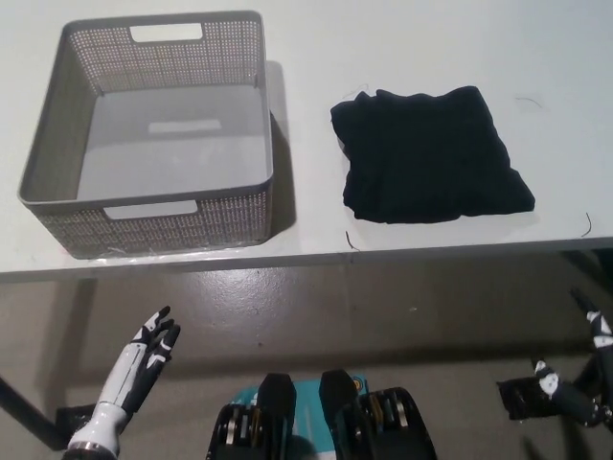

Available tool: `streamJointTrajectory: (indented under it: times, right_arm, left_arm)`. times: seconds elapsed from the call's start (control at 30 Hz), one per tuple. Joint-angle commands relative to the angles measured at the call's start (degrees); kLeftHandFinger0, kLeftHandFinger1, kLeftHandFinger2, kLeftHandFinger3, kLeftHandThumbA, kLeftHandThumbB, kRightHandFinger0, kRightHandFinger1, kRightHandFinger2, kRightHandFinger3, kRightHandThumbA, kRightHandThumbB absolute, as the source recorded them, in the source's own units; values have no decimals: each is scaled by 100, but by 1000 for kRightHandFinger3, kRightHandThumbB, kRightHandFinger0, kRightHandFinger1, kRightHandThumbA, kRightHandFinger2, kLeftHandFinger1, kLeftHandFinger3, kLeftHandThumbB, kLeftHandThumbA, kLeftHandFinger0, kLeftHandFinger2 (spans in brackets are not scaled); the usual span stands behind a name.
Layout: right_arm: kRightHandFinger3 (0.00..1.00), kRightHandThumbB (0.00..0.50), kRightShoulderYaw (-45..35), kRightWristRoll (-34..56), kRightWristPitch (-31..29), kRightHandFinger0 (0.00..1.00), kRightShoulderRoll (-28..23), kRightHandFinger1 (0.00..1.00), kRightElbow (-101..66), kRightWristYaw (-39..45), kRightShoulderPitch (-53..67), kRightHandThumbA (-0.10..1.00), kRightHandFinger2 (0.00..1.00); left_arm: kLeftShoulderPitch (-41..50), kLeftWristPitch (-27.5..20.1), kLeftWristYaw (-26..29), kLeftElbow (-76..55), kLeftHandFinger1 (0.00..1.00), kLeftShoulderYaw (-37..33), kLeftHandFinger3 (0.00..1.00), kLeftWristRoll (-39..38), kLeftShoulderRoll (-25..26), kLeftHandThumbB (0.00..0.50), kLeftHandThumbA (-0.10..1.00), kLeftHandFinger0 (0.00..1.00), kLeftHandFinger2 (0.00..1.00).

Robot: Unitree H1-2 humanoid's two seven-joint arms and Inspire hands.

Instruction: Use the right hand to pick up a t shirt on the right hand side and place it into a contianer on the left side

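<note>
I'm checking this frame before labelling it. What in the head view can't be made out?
- Right hand: cut off by the picture's right and bottom edges, so how it is posed can't be judged.
- Folded black t-shirt: too dark to show folds, front or back.
- Grey basket: its near wall hides the near strip of the floor inside.
- Left hand: open, below the table edge; its arm is cut off by the bottom edge.
</note>
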Motion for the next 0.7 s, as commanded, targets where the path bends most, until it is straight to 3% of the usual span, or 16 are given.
streamJointTrajectory:
  times: [0.0, 0.07, 0.1, 0.17, 0.33, 0.43, 0.67]
  right_arm:
    - [1000, 317, -87, -712, 426, 1000, -69, 1000, -886, -105, -191, 711, 1000]
    - [1000, 332, -58, -1013, 780, 1000, -78, 1000, -1143, -20, -308, 712, 1000]
    - [1000, 390, -48, -1193, 1026, 1000, -55, 1000, -1302, 22, -459, 727, 1000]
    - [1000, 434, -10, -1450, 1369, 1000, -27, 1000, -1458, 91, -682, 757, 1000]
    - [1000, 495, 133, -1863, 1837, 1000, -1, 1000, -1479, 180, -1312, 746, 1000]
    - [1000, 500, 264, -2115, 2079, 1000, 7, 1000, -1373, 209, -1687, 670, 1000]
    - [1000, 500, 563, -2479, 2305, 1000, 31, 1000, -800, 38, -2267, 704, 1000]
  left_arm:
    - [-137, -307, 66, -50, 918, -10, 1000, 137, 167, 366, 1000, 864, 1000]
    - [-137, -320, 70, -43, 907, 15, 1000, 107, 153, 364, 1000, 863, 1000]
    - [-139, -315, 58, -42, 907, 17, 1000, 93, 151, 363, 1000, 863, 1000]
    - [-135, -305, 60, -63, 907, 20, 1000, 98, 145, 356, 1000, 862, 1000]
    - [-145, -353, 77, -58, 902, 24, 1000, 85, 109, 357, 1000, 851, 996]
    - [-166, -342, 73, -56, 897, 16, 1000, 97, 104, 365, 1000, 837, 991]
    - [-219, -370, 84, -26, 882, 12, 1000, 131, 111, 373, 1000, 823, 969]
